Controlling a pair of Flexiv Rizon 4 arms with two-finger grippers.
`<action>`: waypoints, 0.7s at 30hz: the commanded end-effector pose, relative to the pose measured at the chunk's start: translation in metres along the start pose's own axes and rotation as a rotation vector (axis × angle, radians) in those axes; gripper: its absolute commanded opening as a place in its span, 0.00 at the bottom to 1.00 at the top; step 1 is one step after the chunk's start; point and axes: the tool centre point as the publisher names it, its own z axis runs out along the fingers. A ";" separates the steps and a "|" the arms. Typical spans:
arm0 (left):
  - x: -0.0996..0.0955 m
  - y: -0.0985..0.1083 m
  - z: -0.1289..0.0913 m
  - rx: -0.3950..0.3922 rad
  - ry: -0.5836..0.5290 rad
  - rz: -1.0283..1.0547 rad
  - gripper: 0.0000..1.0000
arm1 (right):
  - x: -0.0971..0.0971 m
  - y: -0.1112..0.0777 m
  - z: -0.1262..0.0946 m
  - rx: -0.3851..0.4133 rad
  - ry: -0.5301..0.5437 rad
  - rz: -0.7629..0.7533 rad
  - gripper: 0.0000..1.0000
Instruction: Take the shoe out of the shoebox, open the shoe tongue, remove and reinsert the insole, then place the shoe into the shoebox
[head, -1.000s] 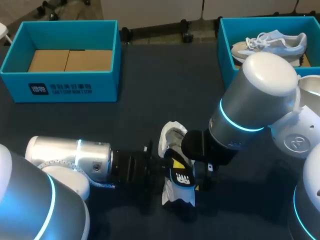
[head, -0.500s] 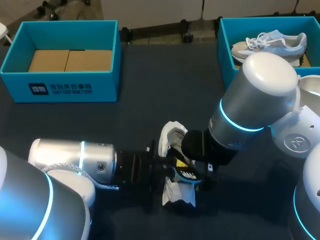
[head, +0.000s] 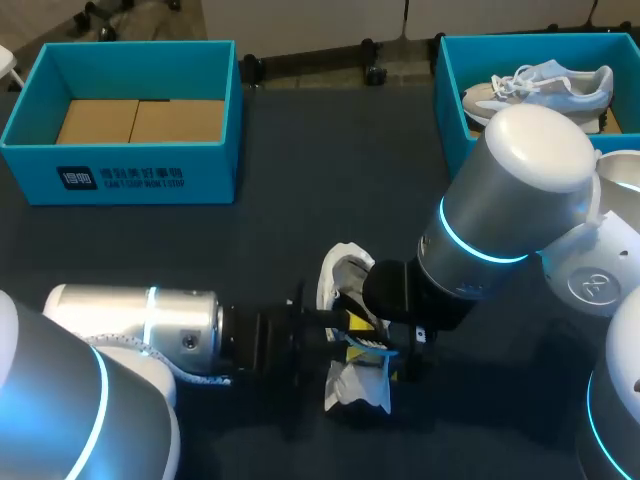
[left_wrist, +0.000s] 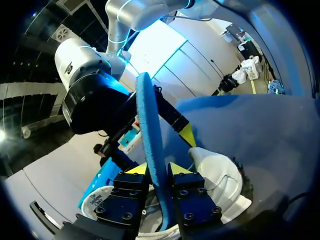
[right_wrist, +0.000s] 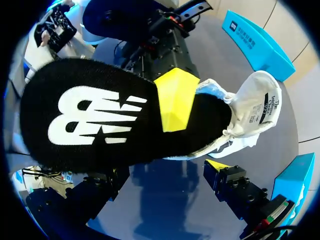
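You are in a robotics lab: over a dark matte tabletop (head: 280, 240), a silver left arm with a glowing blue ring (head: 150, 320) enters at 8 o'clock and its twin right arm (head: 510, 200) at 3 o'clock. One open teal cardboard box (head: 150, 175) sits at 10 o'clock, another teal box (head: 448, 95) at 2 o'clock.

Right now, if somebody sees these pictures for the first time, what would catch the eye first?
First, the black insole with its white logo, clamped in the left gripper over the white shoe at mid-table, where both arms meet. Next, a second shoe lying in the right blue box, while the left box holds no shoe.
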 end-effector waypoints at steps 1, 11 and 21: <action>0.008 -0.003 0.001 -0.011 -0.019 0.012 0.22 | 0.001 0.000 0.002 0.000 -0.003 0.002 1.00; 0.012 0.013 0.005 -0.021 -0.031 0.113 0.00 | 0.001 0.000 0.002 0.000 -0.003 0.002 1.00; 0.004 0.037 0.009 -0.089 -0.041 0.118 0.00 | 0.001 0.000 0.002 0.000 -0.003 0.002 1.00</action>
